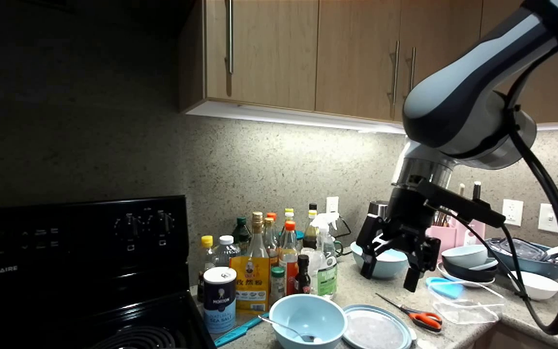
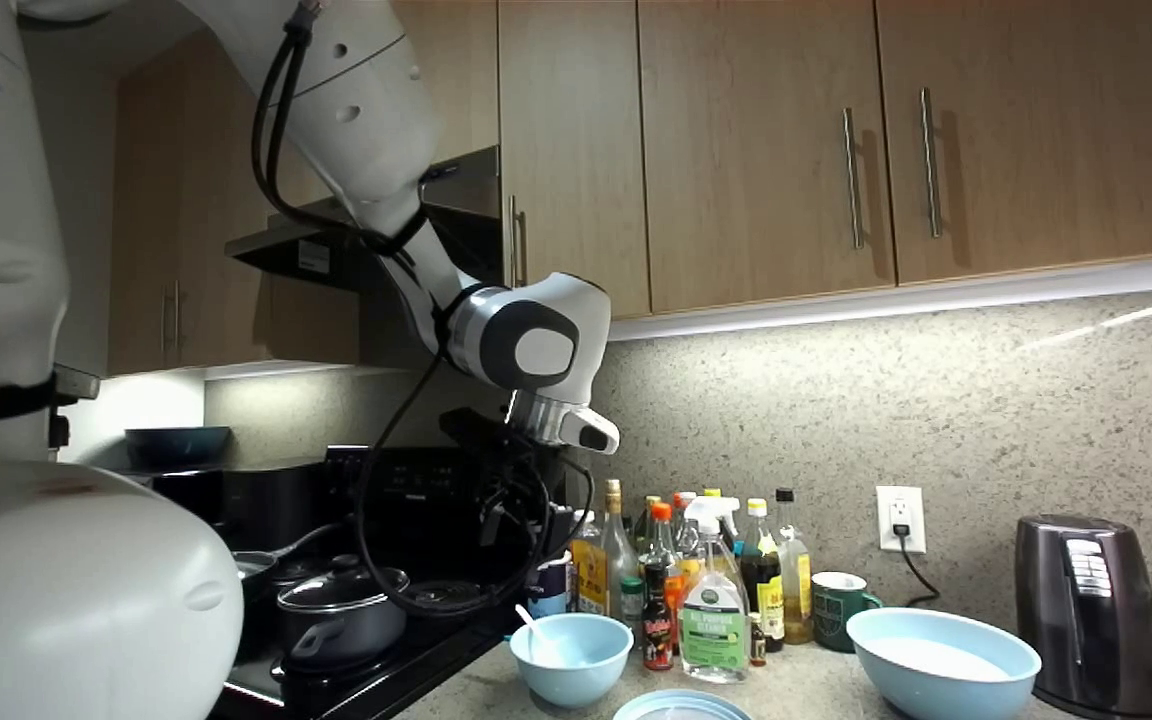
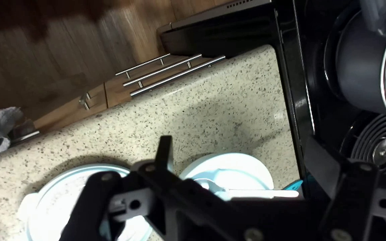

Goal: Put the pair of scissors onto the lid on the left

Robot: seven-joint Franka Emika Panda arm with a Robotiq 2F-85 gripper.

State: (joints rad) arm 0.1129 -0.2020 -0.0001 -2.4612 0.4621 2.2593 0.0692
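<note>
A: Report positions, left to right
B: The lid (image 1: 377, 329) lies flat on the bench (image 1: 356, 291); the tool (image 1: 389, 277) hangs raised, jaws apart, gripping nothing; the scissors (image 1: 417, 316) lie right of the lid, off it, handles toward the near right
A: Step in hand?
B: Presumably the approach; the pick is not yet made. Next, align the tool over the scissors, lower, close on them, then transfer left to the lid
</note>
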